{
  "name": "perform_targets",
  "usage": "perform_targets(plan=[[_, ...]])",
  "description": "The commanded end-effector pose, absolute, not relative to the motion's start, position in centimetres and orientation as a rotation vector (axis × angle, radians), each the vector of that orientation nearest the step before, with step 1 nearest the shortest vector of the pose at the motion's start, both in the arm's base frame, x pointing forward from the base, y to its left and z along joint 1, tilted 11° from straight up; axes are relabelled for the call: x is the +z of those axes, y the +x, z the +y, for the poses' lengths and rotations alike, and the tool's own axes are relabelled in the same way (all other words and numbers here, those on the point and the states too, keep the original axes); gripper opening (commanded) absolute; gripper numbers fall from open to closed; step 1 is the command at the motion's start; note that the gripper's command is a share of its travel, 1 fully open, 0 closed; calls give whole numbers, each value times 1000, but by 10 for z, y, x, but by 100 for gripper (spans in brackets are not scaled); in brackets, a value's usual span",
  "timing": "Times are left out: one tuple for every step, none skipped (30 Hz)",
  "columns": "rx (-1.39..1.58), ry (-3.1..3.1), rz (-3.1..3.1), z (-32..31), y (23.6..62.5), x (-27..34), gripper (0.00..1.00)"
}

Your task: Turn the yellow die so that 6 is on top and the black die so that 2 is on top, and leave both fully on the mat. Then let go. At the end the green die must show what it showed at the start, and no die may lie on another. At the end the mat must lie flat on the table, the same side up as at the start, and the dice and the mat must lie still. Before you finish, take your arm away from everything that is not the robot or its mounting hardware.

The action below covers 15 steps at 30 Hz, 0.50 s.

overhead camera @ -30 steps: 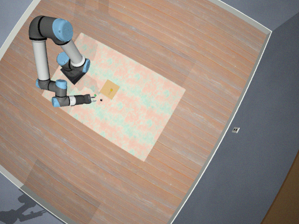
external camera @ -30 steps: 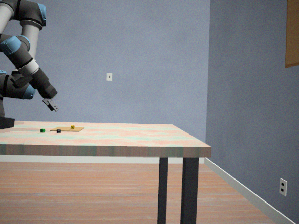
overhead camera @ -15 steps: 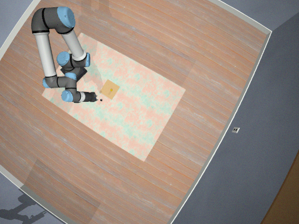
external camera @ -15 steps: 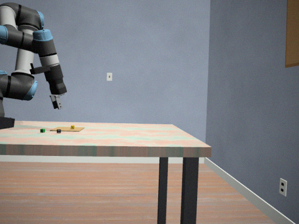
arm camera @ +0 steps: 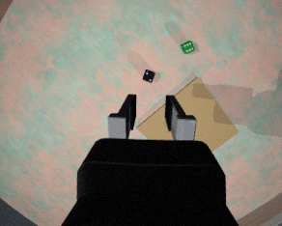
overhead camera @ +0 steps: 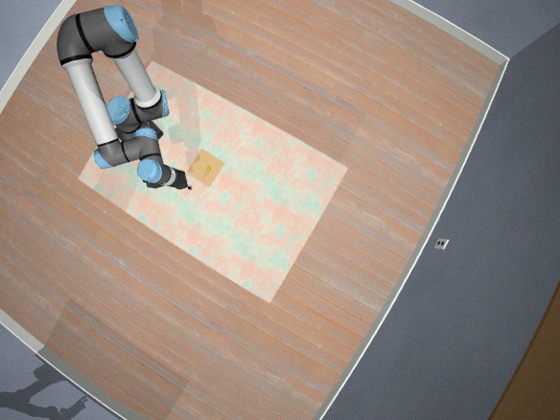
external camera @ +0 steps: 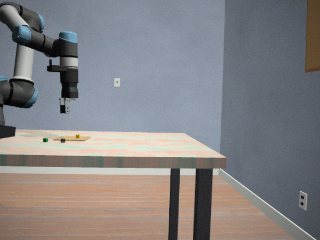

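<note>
My gripper [external camera: 64, 112] [arm camera: 151, 105] points down, part open and empty, high above the table. The yellow die [overhead camera: 208, 169] [external camera: 78, 136] sits on the tan mat [overhead camera: 203, 155] [external camera: 68, 138] [arm camera: 217, 135]; its top number is too small to read, and the gripper body hides it in the wrist view. The black die [overhead camera: 190, 188] [external camera: 63, 140] [arm camera: 149, 75] lies on the table off the mat, with what looks like two pips on top. The green die [external camera: 45, 140] [arm camera: 187, 46] lies on the table off the mat, showing six on top; the arm hides it in the top view.
The pink and green table [overhead camera: 268, 221] [external camera: 137, 145] carries the mat and dice. The mat looks flat. The arm's base stands at the table's left end in the exterior view. The arm's shadow falls across part of the mat and table.
</note>
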<state>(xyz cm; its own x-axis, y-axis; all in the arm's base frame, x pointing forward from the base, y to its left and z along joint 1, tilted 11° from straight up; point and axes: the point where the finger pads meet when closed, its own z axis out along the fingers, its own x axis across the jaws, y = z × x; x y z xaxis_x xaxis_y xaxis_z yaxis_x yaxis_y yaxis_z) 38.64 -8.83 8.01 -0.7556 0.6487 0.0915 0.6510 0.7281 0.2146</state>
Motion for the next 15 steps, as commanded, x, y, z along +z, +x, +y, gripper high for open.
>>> perform_targets(plan=[[-297,-1111,-2903,-91,387,82,64],[-290,-1111,-2903,-91,387,83,64],[-285,-1111,-2903,-91,388,83,64],[-282,-1111,-2903,-91,388,83,64],[-281,-1111,-2903,-91,388,83,64],[-280,-1111,-2903,-91,388,83,64],[-280,-1111,-2903,-91,388,83,64],[-280,-1111,-2903,-91,388,83,100],[-280,-1111,-2903,-91,388,83,100],[-280,-1111,-2903,-91,388,83,100],[-280,-1111,-2903,-91,388,83,100],[-280,-1111,-2903,-91,388,83,100],[-280,-1111,-2903,-91,388,83,100],[-280,-1111,-2903,-91,388,83,100],[-280,-1111,-2903,-91,388,83,100]])
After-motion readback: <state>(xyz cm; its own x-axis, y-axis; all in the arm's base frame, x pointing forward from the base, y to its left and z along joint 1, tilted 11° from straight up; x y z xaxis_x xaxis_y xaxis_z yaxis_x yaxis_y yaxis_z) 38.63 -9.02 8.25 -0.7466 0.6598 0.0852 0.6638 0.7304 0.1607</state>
